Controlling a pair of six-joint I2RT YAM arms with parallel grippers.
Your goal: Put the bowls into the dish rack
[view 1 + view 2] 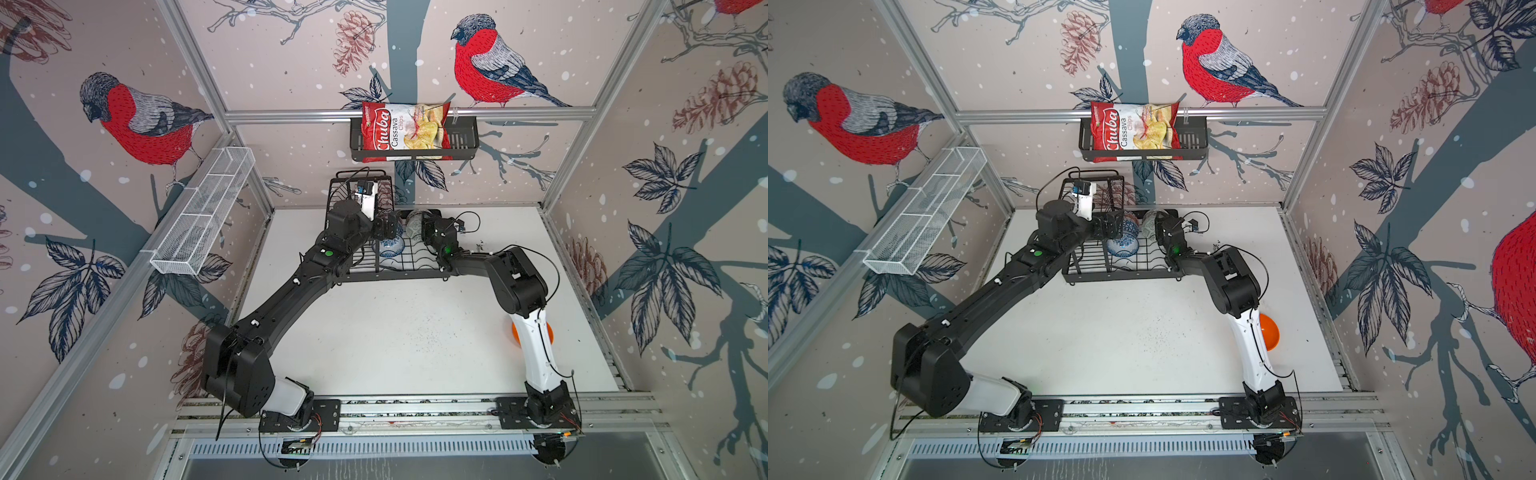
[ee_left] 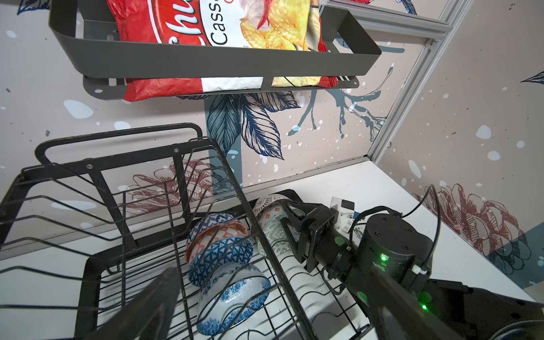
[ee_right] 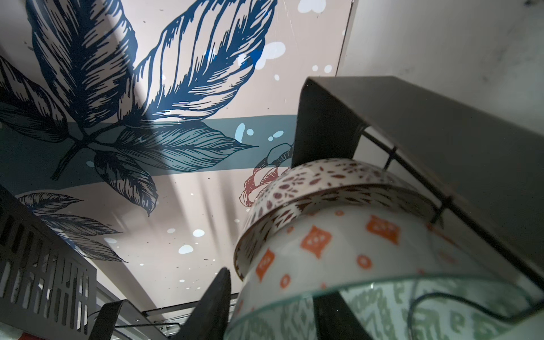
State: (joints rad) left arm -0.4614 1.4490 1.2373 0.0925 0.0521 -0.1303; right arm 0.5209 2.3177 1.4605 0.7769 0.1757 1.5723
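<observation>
The black wire dish rack (image 1: 395, 276) (image 1: 1121, 276) (image 2: 97, 164) stands at the back of the table. On its base, standing on edge in a row, are a salmon bowl (image 2: 219, 232), a blue geometric bowl (image 2: 223, 254) and a blue-white floral bowl (image 2: 235, 291) (image 1: 390, 248). Beside them lean a dark-patterned white bowl (image 3: 309, 176) and an orange-diamond bowl (image 3: 338, 244) with a grey-green inside (image 3: 382, 312) (image 2: 272, 235). My right gripper (image 3: 272, 312) (image 1: 420, 226) is open, its fingers on either side of the orange-diamond bowl's rim. My left gripper (image 2: 270, 318) (image 1: 388, 229) hangs wide open and empty above the first row. A plain orange bowl (image 1: 1268, 332) sits on the table behind the right arm.
A black slatted basket (image 1: 461, 141) holding a chips bag (image 1: 405, 131) hangs on the back wall above the rack. A long white mesh tray (image 1: 203, 216) is fixed to the left wall. The rack's raised tier (image 1: 357, 187) stands at its back left.
</observation>
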